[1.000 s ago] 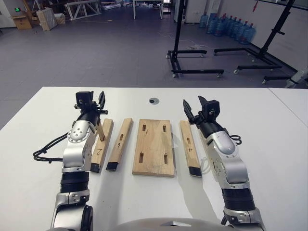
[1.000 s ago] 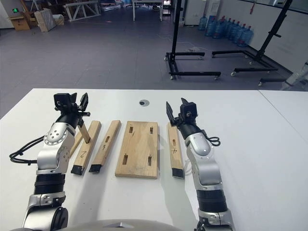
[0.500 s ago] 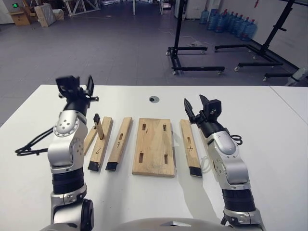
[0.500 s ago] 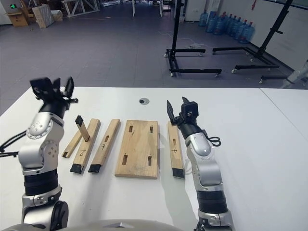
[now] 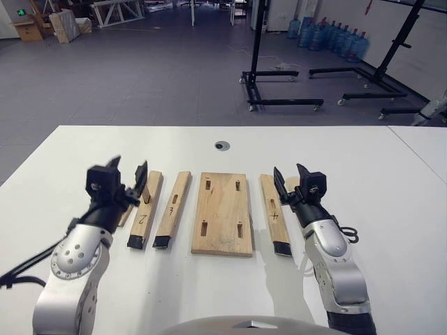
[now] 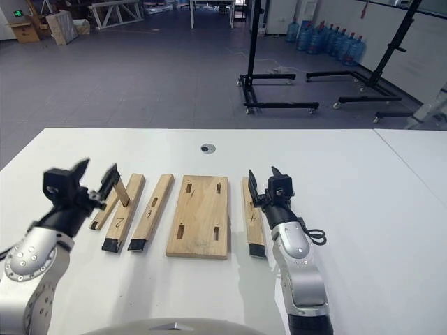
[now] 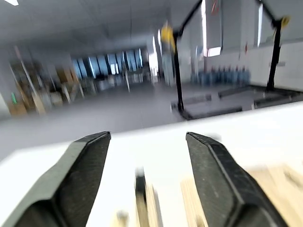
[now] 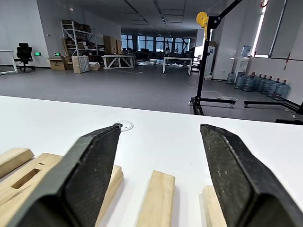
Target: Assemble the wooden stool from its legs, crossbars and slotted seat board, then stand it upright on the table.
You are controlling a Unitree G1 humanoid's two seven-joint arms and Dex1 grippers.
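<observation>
The slotted seat board [image 5: 223, 213] lies flat mid-table. Left of it lie two legs [image 5: 145, 208] [image 5: 173, 208], and a short black-tipped crossbar [image 6: 121, 188] stands upright in the outer one. Another plain bar [image 6: 103, 211] lies beside that. A slotted leg [image 5: 273, 213] lies right of the board. My left gripper [image 5: 123, 179] hovers open just near-left of the standing crossbar [image 7: 140, 189], holding nothing. My right gripper [image 5: 292, 182] is open and empty, right of the slotted leg [image 8: 28, 177], with two plain bars [image 8: 156, 198] [image 8: 213, 208] beneath it.
The white table [image 5: 391, 209] has a small round grommet hole [image 5: 222, 146] behind the board. Bare surface stretches to the far right and along the near edge. Black wheeled stands [image 5: 279, 77] are on the floor beyond the table.
My left arm swung out to the far left, then drew back toward me and now sits high by the standing crossbar. My right gripper pulled back slightly. The wooden parts stayed put.
</observation>
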